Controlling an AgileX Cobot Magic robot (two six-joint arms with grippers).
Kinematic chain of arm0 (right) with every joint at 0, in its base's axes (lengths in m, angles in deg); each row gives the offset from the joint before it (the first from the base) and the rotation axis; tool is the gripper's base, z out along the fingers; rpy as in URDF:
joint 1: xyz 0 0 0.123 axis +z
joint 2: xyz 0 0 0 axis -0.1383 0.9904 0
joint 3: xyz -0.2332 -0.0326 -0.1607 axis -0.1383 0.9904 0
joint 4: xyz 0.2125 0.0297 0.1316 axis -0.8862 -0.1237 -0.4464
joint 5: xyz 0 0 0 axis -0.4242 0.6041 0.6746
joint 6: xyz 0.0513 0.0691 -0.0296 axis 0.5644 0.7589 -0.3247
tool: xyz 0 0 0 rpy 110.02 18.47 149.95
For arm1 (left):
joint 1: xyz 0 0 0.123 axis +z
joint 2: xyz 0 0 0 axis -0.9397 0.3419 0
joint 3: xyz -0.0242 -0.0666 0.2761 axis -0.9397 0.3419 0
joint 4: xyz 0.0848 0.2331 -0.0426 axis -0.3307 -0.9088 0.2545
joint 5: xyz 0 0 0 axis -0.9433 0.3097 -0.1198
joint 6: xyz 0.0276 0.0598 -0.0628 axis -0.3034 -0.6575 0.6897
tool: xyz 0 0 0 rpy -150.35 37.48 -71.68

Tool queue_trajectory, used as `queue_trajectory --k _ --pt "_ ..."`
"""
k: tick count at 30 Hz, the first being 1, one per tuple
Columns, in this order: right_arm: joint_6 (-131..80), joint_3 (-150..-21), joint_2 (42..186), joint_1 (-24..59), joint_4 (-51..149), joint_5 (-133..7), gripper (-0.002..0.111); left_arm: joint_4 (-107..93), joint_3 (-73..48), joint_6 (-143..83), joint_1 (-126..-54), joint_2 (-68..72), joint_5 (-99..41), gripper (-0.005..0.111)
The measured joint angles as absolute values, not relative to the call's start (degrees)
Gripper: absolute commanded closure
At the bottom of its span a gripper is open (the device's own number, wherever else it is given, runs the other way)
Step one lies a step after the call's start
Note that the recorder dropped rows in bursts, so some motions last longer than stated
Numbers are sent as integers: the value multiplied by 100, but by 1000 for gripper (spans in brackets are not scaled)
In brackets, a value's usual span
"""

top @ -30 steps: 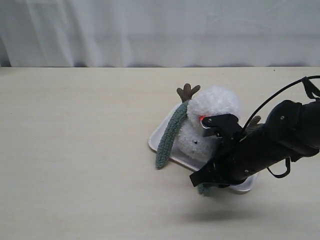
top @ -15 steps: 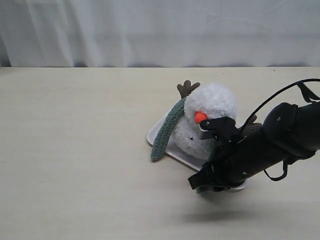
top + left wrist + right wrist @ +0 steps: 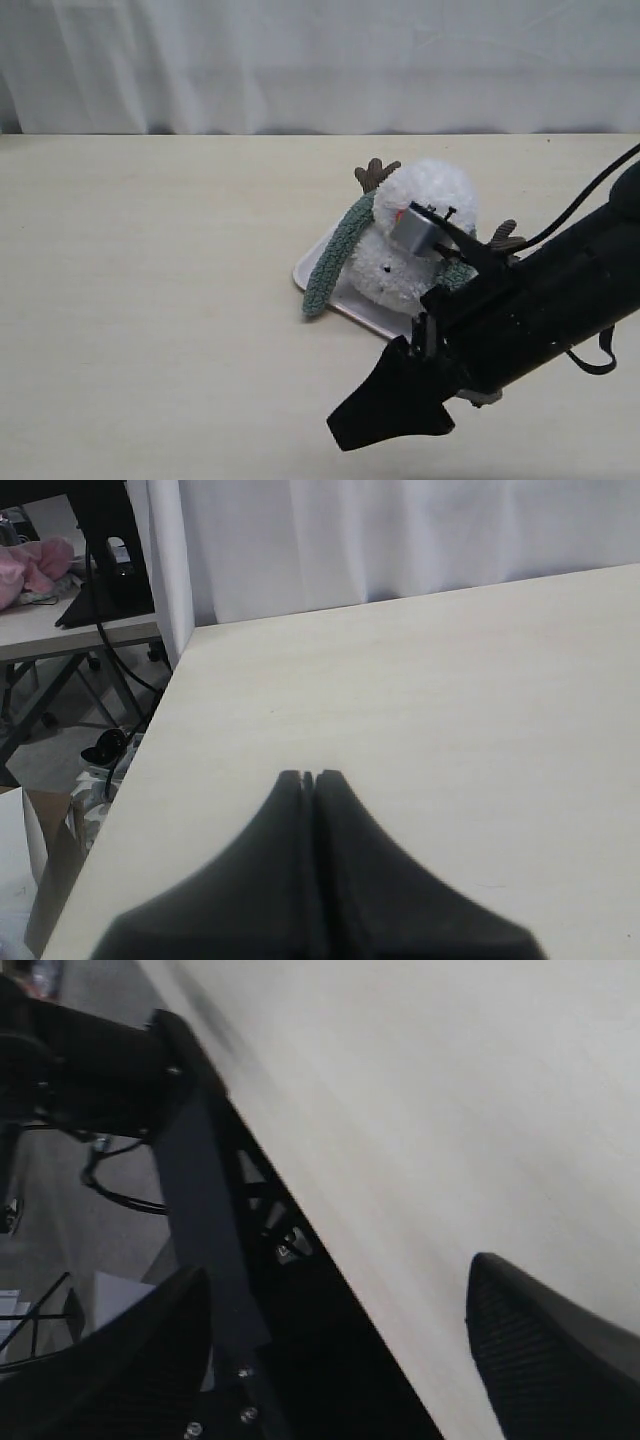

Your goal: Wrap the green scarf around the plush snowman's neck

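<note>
snowman [image 3: 432, 190] sits on a white tray [image 3: 313, 270] on the bench [image 3: 150, 300], right of centre in the exterior view, with its head towards the curtain. green scarf [image 3: 336, 255] hangs from the neck [image 3: 378, 232] on the view's left side, runs down over the tray rim, and its rounded end lies on the bench. we see a small patch of green on the other side too, just above the black arm. how the scarf runs at the front and back of the neck we cannot tell, since a grey box on the right arm covers that spot and most of the orange nose.

right pincer [image 3: 385, 418] is on the near side of the tray, apart from the snowman and pointing towards the near edge of the bench. in its wrist view the right pincer [image 3: 335, 1270] has its fingers spread wide with nothing between them, only bench and the drop past its edge.

left pincer [image 3: 309, 777] shows only in its own wrist view: tips pressed together, nothing held, above bare bench near a corner. we see no scarf or snowman in that view.
</note>
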State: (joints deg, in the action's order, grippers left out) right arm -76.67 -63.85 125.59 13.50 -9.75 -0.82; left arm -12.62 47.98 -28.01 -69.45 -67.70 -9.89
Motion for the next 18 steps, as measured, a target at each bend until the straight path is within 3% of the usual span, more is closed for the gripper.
queue_trajectory --k 5,10,13,18 --pt "-8105 -6984 12043 1350 -1313 -9 43 -1262 4798 -2801 -6945 -6770 -989 107" --pt "-7357 -7687 11854 1350 -370 -1863 43 -1262 4798 -2801 -6945 -6770 -989 107" --pt "-5140 -8040 11846 1350 2054 -2634 43 -1262 4798 -2801 -6945 -6770 -989 107" --pt "-3036 -8335 11928 1350 4893 -2040 38 -1262 4798 -2801 -6945 -6770 -989 107"
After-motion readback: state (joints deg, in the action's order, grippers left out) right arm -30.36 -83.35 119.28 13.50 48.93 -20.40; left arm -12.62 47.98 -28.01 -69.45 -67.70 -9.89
